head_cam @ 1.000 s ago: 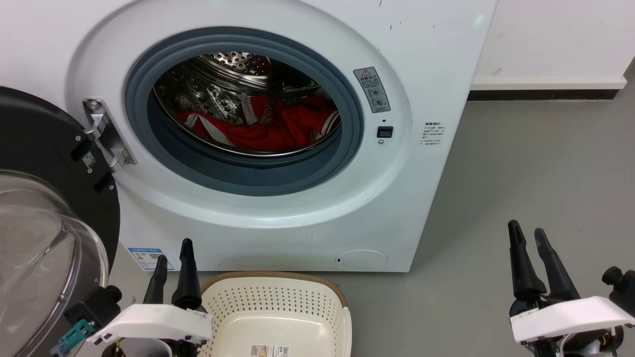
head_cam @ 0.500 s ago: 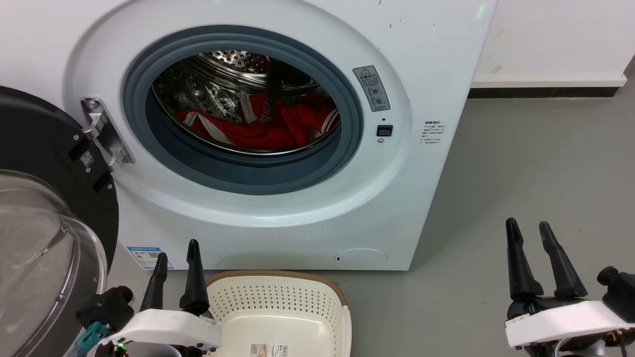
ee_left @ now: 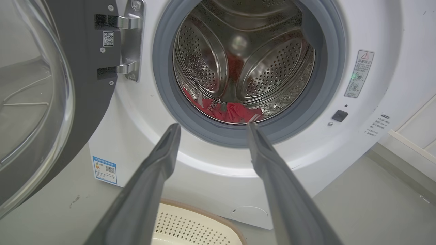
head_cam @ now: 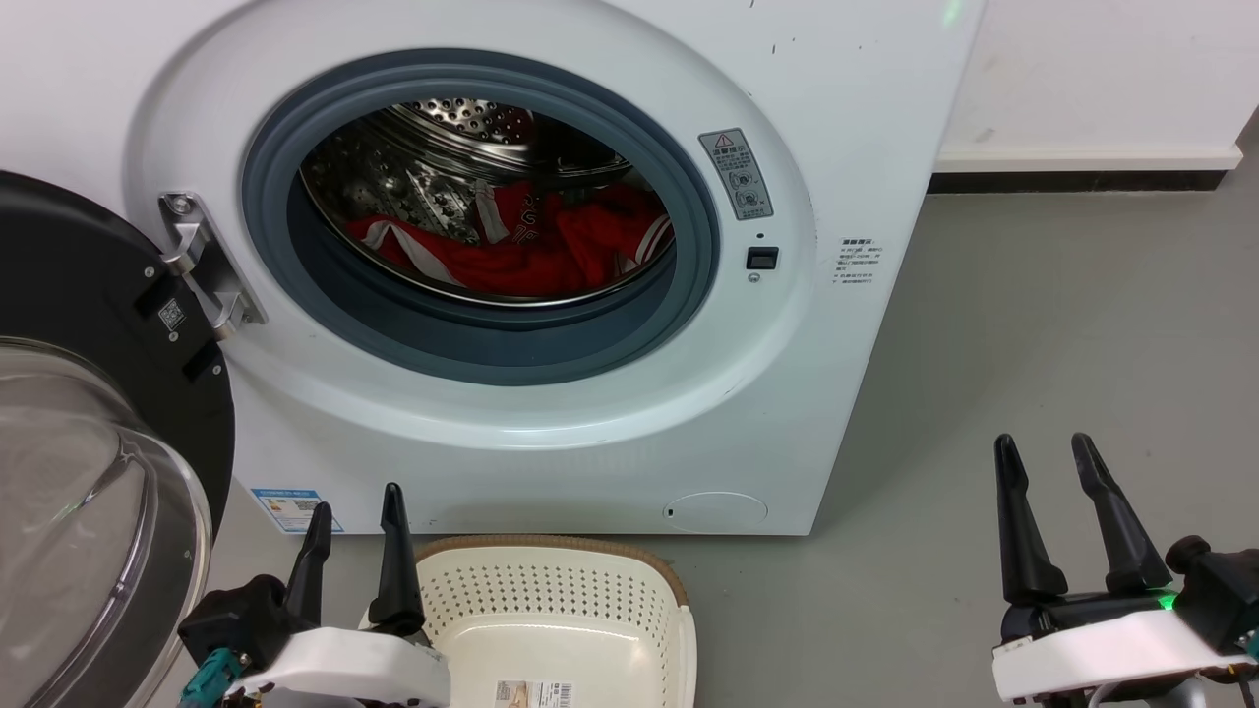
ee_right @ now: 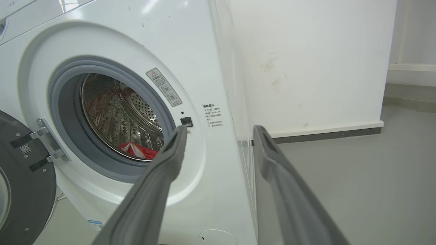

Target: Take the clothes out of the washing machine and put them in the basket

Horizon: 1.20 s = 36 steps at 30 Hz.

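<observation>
Dark left end effector [head_cam: 356,499]: I see its fingers spread and empty, low at the basket's left rim, pointing toward the machine.
Right end effector [head_cam: 1041,441]: its fingers are spread too, gripping nothing, over grey floor [head_cam: 1033,324] well right of the machine.
Basket [head_cam: 551,590]: cream perforated plastic with a brown rim, on the floor just before the machine's front, paper label on its bottom.
Washing machine [head_cam: 551,462]: white, its black-rimmed glass door [head_cam: 89,295] swung wide to the left.
Clothes [head_cam: 521,261]: red with white trim, heaped low in the steel drum, beyond the grey gasket.
</observation>
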{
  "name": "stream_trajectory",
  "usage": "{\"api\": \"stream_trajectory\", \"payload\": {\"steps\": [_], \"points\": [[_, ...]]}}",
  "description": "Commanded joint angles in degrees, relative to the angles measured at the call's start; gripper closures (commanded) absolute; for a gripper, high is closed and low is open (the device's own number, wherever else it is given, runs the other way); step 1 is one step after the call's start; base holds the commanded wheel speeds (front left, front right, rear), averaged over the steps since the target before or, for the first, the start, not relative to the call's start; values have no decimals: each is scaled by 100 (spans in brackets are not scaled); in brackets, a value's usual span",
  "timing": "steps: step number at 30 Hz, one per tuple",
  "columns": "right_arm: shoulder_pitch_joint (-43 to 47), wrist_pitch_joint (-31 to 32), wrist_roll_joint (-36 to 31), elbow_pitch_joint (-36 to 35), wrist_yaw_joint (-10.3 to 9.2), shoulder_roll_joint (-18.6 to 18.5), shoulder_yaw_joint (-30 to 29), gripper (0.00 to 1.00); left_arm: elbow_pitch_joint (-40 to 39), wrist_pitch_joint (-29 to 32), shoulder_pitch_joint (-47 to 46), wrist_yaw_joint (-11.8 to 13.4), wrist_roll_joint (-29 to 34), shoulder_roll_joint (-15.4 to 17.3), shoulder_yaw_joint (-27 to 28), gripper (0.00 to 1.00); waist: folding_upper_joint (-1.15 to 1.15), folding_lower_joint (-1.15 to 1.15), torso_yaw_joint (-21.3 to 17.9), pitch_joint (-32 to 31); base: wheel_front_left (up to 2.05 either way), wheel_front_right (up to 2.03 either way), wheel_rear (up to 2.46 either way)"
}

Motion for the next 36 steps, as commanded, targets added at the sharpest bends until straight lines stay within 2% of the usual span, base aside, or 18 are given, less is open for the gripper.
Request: {"api": "stream_trajectory", "payload": {"steps": [1, 18, 36], "points": [[53, -56, -147, -89, 1, 9, 19, 0, -72, -53, 14, 27, 158, 12, -21, 0, 0, 0, 1, -2, 0, 0, 0], [191, -268, -1006, -200, 0, 12, 40, 0, -73, -267, 125, 114, 974, 13, -84, 0, 0, 0, -22, -18, 0, 0, 0], [310, -477, -1541, -191, -1, 15, 20, 0, -40, -476, 246, 207, 1701, 13, -141, 0, 0, 0, -51, 16, 0, 0, 0]]}}
